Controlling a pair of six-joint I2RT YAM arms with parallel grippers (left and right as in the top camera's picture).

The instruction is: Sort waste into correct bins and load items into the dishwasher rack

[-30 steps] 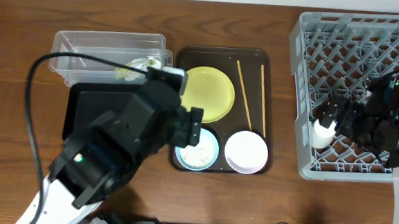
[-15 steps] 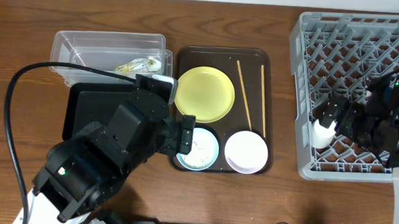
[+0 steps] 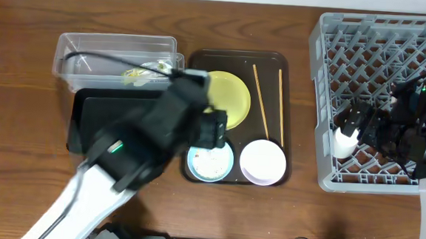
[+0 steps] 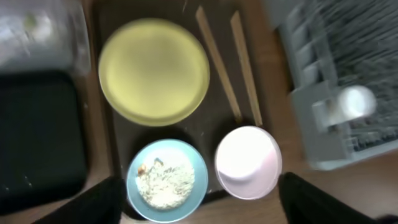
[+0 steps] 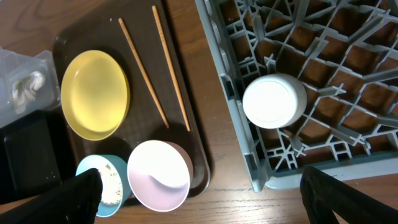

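Two chopsticks (image 3: 261, 102) lie lengthwise on the tray (image 3: 273, 86); left end effector (image 4: 202, 196) and right end effector (image 5: 214, 193) gape empty.

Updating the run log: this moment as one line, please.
left gripper open, empty, above tray | right gripper open, empty | rice scraps in blue bowl | cup in rack | wrapper in clear tub

**Dishes under the left gripper, cup in the rack**

Just under the left gripper (image 4: 199, 186) stands the light-blue bowl (image 4: 166, 180), upright, with whitish rice scraps (image 4: 163, 184) inside. The white-pink bowl (image 4: 249, 163), empty, stands just beside it. Ahead of the fingers lie the flat yellow plate (image 4: 153, 71) and two nearly parallel chopsticks (image 4: 217, 65). To its left are the black tray (image 4: 37, 130) and the clear tub (image 3: 114, 43), which holds the crumpled wrapper (image 3: 136, 75). Under the right gripper (image 5: 202, 177), the white cup (image 5: 273, 101) sits in the grey rack (image 5: 348, 37), near its edge.
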